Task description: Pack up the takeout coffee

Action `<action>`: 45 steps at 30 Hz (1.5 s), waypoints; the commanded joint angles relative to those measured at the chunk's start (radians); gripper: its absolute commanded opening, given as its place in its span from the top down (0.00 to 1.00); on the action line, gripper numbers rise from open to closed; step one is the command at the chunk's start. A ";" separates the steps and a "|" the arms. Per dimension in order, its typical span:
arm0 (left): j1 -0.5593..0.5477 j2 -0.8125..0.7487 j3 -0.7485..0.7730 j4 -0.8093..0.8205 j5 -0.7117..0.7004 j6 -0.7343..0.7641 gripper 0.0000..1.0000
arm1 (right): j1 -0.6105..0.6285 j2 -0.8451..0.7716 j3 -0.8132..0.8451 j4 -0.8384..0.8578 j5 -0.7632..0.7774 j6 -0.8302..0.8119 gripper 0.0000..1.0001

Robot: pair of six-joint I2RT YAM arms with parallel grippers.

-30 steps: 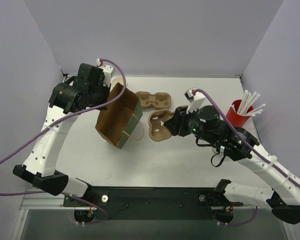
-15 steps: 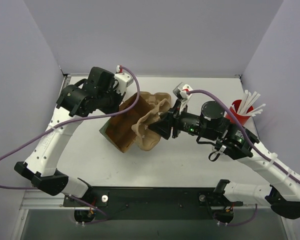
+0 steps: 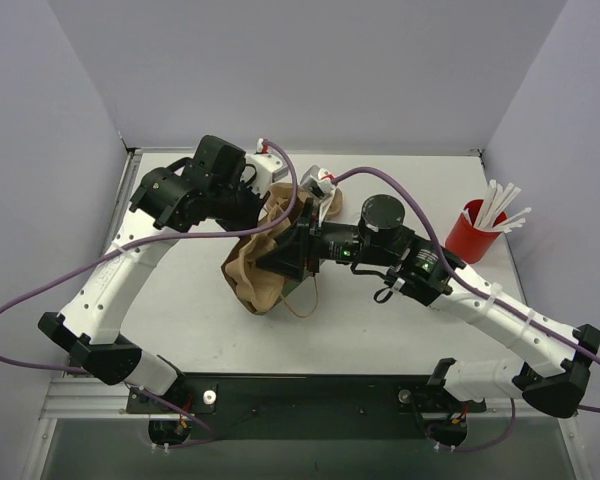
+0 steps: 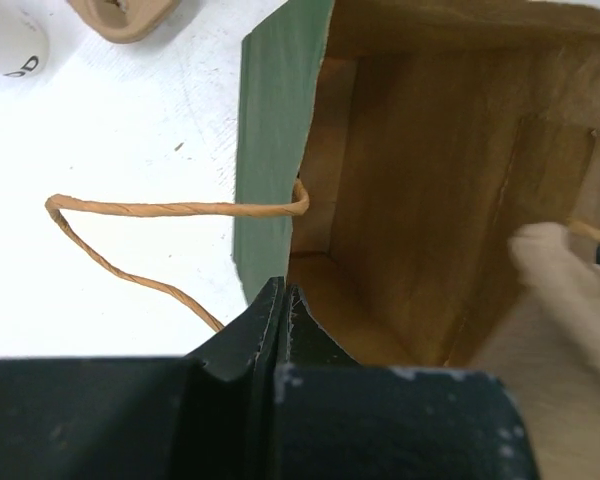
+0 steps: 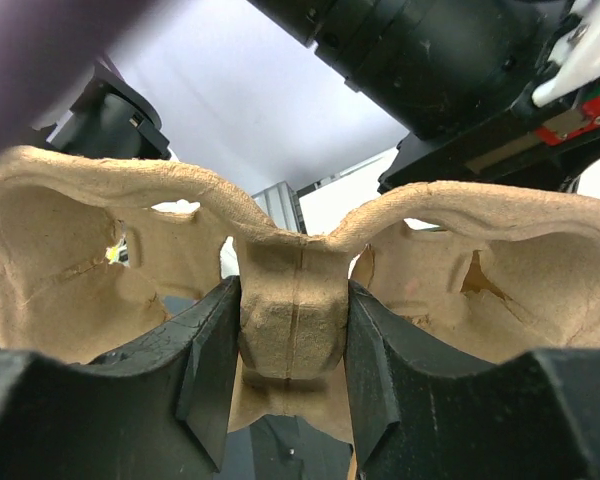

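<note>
The left claw [image 4: 283,300] pinches the rim of the bag [image 4: 430,170], and ahead of it the bag's mouth gapes. The inside is bare down to the floor, except at the right, where the carrier [image 4: 565,290] juts in. Left of this claw the table [image 4: 130,140] is free but for the handle [image 4: 150,210] looping across it. Farther ahead on that side sit a second carrier [image 4: 120,15] and a cup [image 4: 5,45].

Ahead of the right claw [image 5: 293,340], the clamped carrier blocks the way, with the left arm [image 5: 430,60] close behind. Well behind this claw stands the red cup [image 3: 470,232].
</note>
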 commanded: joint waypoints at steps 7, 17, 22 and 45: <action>0.000 -0.046 0.027 0.092 0.150 0.013 1.00 | -0.020 0.010 -0.068 0.068 -0.008 -0.020 0.65; -0.001 -0.063 0.031 0.113 0.238 -0.038 1.00 | -0.053 -0.022 -0.090 -0.211 0.151 -0.149 0.66; -0.001 -0.069 0.013 0.116 0.264 -0.071 1.00 | -0.054 -0.001 -0.043 -0.356 0.243 -0.210 0.67; -0.006 -0.095 -0.217 0.272 0.239 -0.564 1.00 | 0.018 0.225 0.028 -0.574 0.587 -0.302 0.72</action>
